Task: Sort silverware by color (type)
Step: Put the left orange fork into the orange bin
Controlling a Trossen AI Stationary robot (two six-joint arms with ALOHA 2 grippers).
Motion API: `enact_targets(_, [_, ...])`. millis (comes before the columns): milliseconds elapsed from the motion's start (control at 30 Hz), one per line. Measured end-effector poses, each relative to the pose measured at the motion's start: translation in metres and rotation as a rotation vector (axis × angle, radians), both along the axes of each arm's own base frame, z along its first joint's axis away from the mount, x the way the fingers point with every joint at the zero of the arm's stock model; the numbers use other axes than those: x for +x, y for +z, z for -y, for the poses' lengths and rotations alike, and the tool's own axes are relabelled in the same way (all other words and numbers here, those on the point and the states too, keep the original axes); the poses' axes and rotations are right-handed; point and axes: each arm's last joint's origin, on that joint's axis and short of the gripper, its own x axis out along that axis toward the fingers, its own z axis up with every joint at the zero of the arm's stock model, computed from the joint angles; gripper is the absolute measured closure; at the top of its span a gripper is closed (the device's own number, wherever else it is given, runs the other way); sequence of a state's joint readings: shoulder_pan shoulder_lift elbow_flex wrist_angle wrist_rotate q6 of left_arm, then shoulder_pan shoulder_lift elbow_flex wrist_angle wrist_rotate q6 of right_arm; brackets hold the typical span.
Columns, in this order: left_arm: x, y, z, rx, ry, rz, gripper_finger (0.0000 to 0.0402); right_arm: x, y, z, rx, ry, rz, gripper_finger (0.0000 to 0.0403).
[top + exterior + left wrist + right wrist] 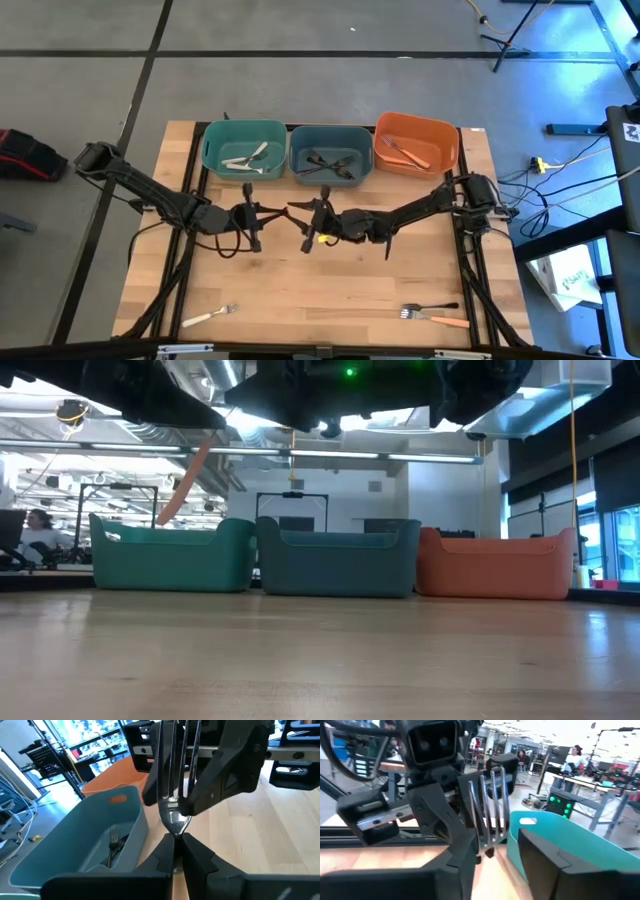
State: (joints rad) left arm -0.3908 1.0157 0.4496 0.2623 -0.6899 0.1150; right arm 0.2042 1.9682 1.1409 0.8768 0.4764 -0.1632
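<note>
Ceiling lamps are shining behind the teal bin [172,553] in the low view, leaving the arms above as dark silhouettes. Daylight is glaring through windows beyond the orange bin [112,775]. The fork tines [490,807] are showing sharply in the left wrist view.

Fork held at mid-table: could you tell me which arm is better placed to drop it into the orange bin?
Right, probably. The left tool grips the fork at mid-table, facing the right tool; the orange bin stands far right, on the right arm's side, so handing over looks easier.
</note>
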Motion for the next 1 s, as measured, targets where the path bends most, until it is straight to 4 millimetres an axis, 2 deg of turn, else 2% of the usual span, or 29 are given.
enact_targets(100, [0.0, 0.0, 0.0, 0.0, 0.0, 0.0, 0.0387, 0.002, 0.002, 0.003, -0.003, 0.026, 0.006, 0.0304])
enact_targets(233, [0.0, 0.0, 0.0, -0.002, 0.002, 0.003, 0.0388, 0.004, 0.003, 0.005, -0.013, 0.052, -0.01, 0.0379])
enact_targets(300, [0.0, 0.0, 0.0, -0.008, 0.001, 0.001, 0.0387, 0.006, 0.004, 0.007, -0.037, 0.045, -0.028, 0.0395])
enact_targets(467, [0.0, -0.001, 0.0, 0.0, -0.002, -0.009, 0.0377, 0.009, 0.006, 0.006, -0.071, 0.021, -0.065, 0.0398])
enact_targets(633, [-0.002, -0.005, -0.001, -0.013, 0.002, -0.05, 0.0342, 0.011, 0.014, 0.001, -0.181, -0.046, -0.186, 0.0401])
enact_targets(833, [-0.005, -0.015, 0.001, -0.063, -0.06, -0.144, 0.0293, 0.0, 0.05, -0.008, -0.257, -0.143, -0.361, 0.0402])
enact_targets(1000, [-0.005, -0.016, 0.002, -0.085, -0.097, -0.156, 0.0278, -0.028, 0.08, -0.012, -0.299, -0.241, -0.492, 0.0402])
